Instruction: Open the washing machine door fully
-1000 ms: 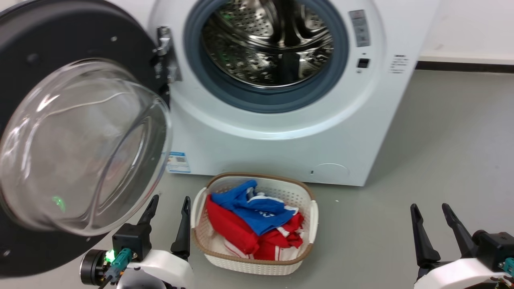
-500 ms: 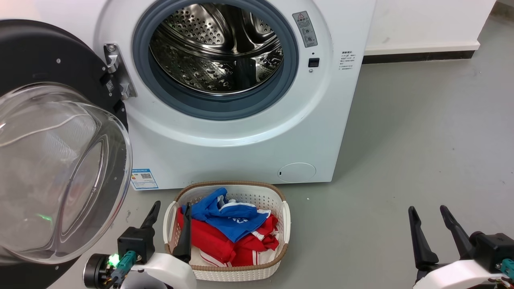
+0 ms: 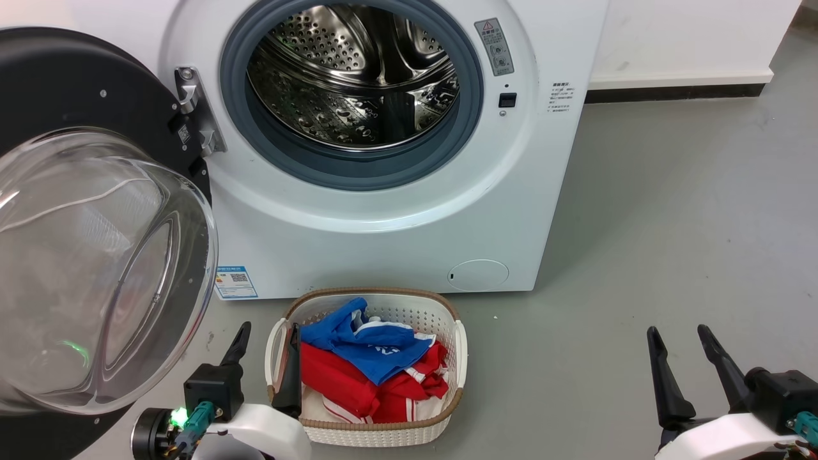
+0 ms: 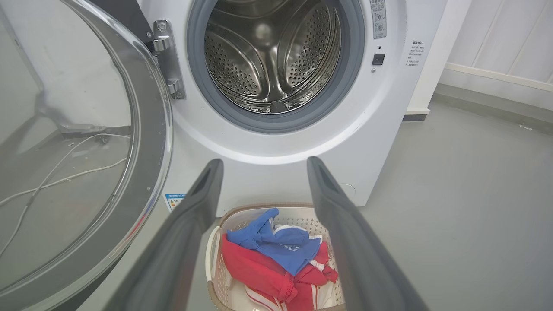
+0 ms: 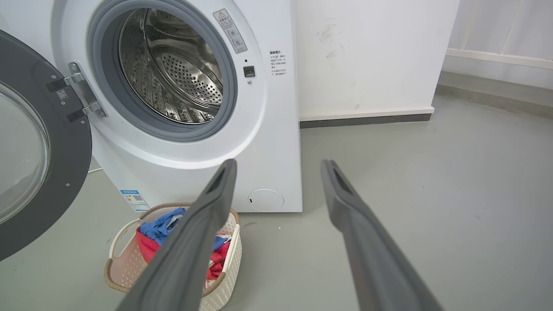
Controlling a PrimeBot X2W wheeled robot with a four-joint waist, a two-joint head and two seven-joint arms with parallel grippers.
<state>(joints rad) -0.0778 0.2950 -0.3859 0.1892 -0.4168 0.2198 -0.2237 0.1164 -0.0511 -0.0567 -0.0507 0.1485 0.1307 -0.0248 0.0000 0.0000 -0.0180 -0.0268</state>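
The left claw (image 3: 270, 329) sits low on the left side. Its two dark fingers point up and forward. They are spread apart and hold nothing. A little green light (image 3: 178, 416) glows by its wrist. The right claw (image 3: 676, 331) sits low on the right side, over the bare grey floor (image 3: 639, 223). Its fingers point the same way, and they are spread apart and empty too.

Just past the left claw is a white basket (image 3: 461, 345) with a brown rim. It stands on the floor in front of the washing machine (image 3: 383, 243). A blue cloth (image 3: 370, 342) lies on top of red clothes (image 3: 339, 383) inside it.

The washing machine door (image 3: 64, 76) is swung out wide to the left of the machine. Its big clear glass bowl (image 3: 96, 268) bulges toward the robot. The left claw is near the door's lower edge, with a gap between them. A metal hinge (image 3: 195, 108) holds the door to the machine.

The round hole is open. A grey rubber ring (image 3: 383, 172) goes around it, and the shiny drum (image 3: 358, 70) with little holes shows inside. Low on the front are a blue sticker (image 3: 236, 282) and a round flap (image 3: 478, 275). A white wall (image 3: 671, 38) stands behind.
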